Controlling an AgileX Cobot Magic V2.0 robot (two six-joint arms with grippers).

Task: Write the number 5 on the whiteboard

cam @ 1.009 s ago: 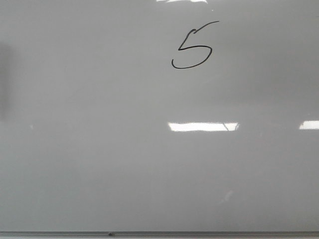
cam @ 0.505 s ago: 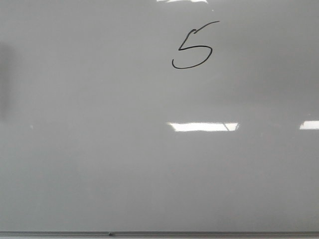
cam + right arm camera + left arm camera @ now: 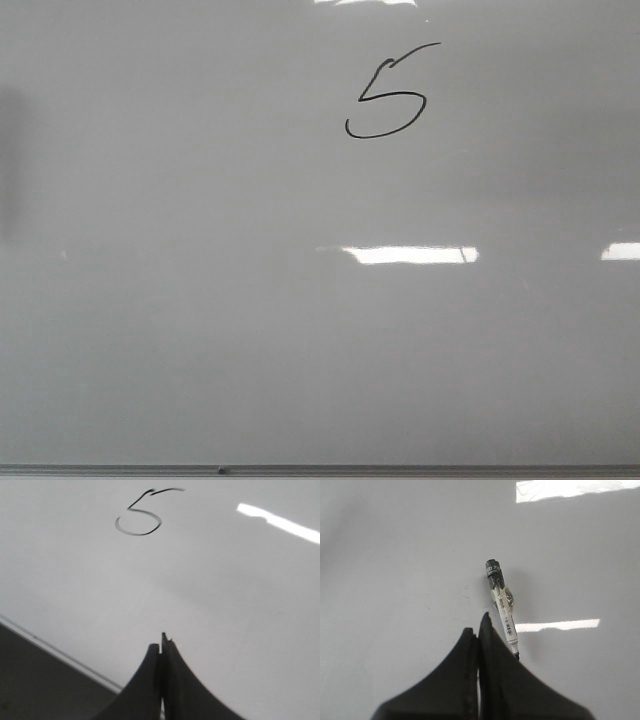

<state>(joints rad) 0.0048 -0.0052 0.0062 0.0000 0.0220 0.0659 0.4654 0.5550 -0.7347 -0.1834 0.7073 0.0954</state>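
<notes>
The 5 (image 3: 388, 92) is already drawn, at about one o'clock from the middle of the board (image 3: 200, 330) in the front view, so the writing looks done. The left pincer (image 3: 479, 625) is pressed together, and a marker (image 3: 503, 604) lies just beside its tip; it is not pinched. The right pincer (image 3: 163, 642) is pressed together on nothing. Judged next: withdraw, or put the marker away. The board is glossy with glare (image 3: 410, 254); a frame strip (image 3: 320, 469) runs at six o'clock
</notes>
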